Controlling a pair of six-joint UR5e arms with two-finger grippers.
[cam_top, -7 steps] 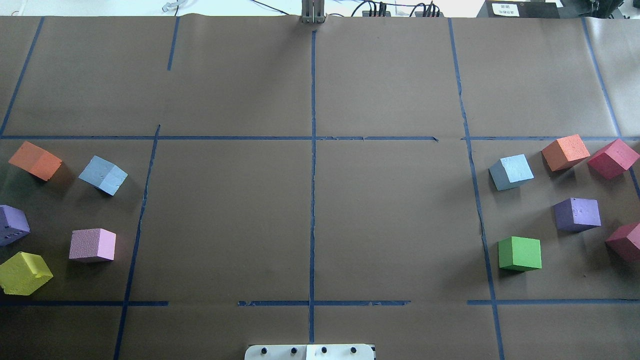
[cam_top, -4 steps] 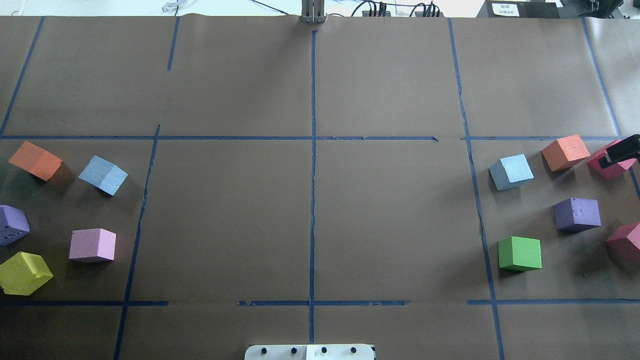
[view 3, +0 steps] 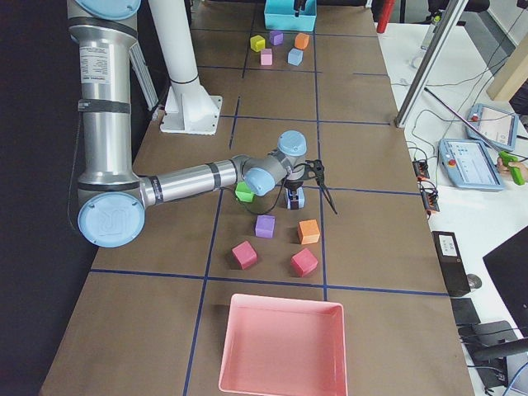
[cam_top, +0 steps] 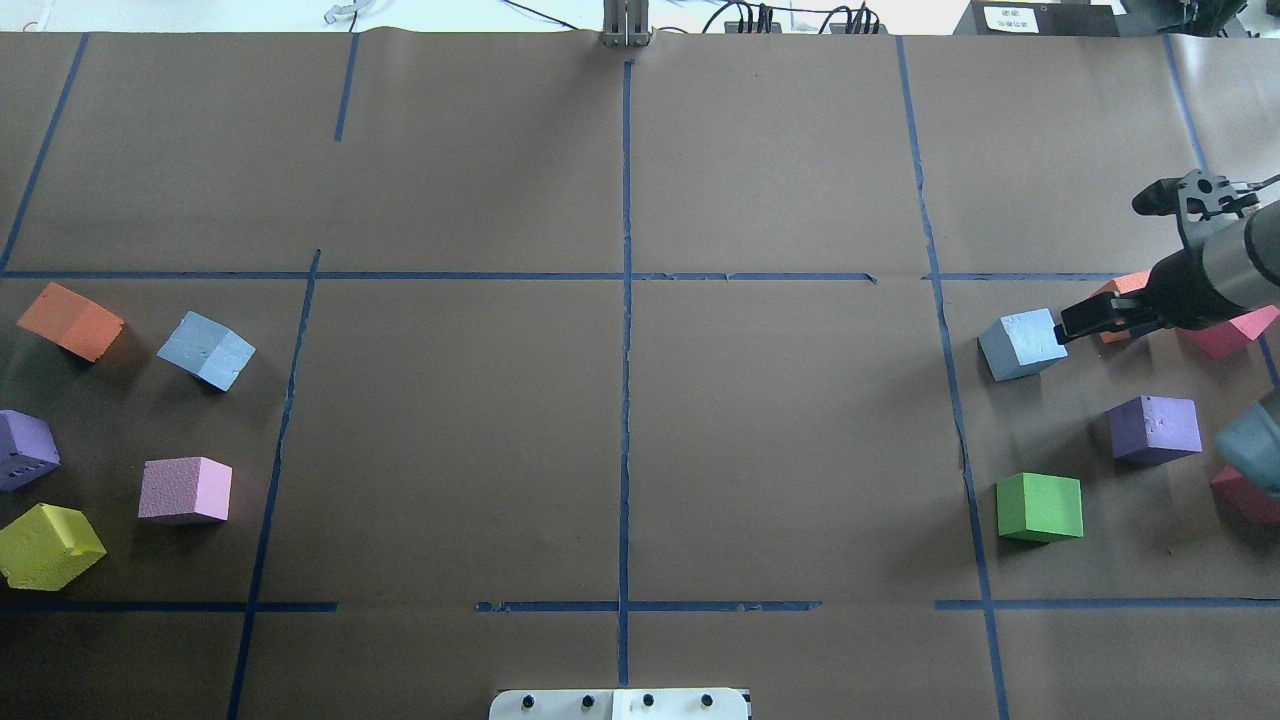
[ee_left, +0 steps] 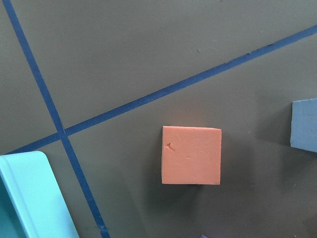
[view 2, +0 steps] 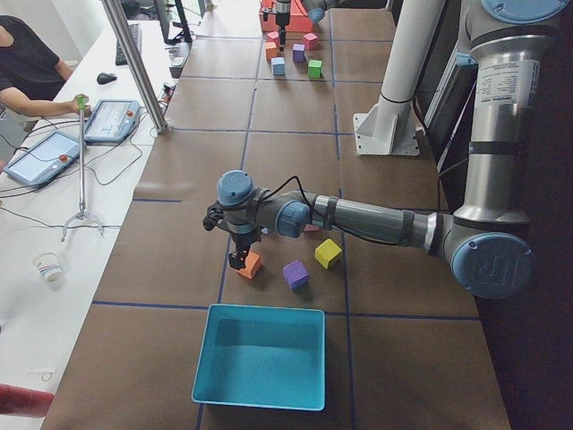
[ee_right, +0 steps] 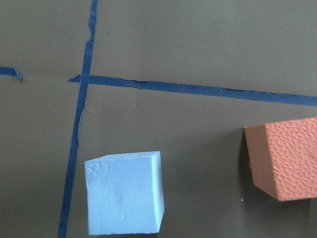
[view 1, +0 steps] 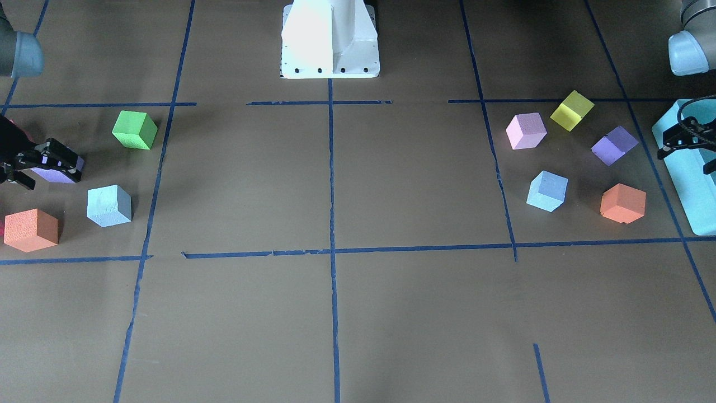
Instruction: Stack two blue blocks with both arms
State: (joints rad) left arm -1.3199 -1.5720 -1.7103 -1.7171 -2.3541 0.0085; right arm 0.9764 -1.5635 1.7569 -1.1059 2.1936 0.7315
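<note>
One pale blue block (cam_top: 1022,343) lies on the right side of the table and fills the lower left of the right wrist view (ee_right: 124,193). My right gripper (cam_top: 1085,321) hangs just right of it, jaws open, holding nothing. In the front view the right gripper (view 1: 46,168) is above a purple cube. The other blue block (cam_top: 207,350) lies on the left side, and its edge shows in the left wrist view (ee_left: 304,125). My left gripper (view 1: 683,148) is out of the overhead view. It hangs over an orange cube, near the turquoise box, open and empty.
On the right lie orange (cam_top: 1128,290), red (cam_top: 1232,332), purple (cam_top: 1155,428) and green (cam_top: 1040,507) cubes. On the left lie orange (cam_top: 70,320), purple (cam_top: 25,450), pink (cam_top: 185,490) and yellow (cam_top: 48,545) cubes. A turquoise box (view 1: 691,184) and a pink tray (view 3: 282,346) sit at the table ends.
My right arm has come in from the right edge of the overhead view and moved left, up to the right blue block. No block has moved.
</note>
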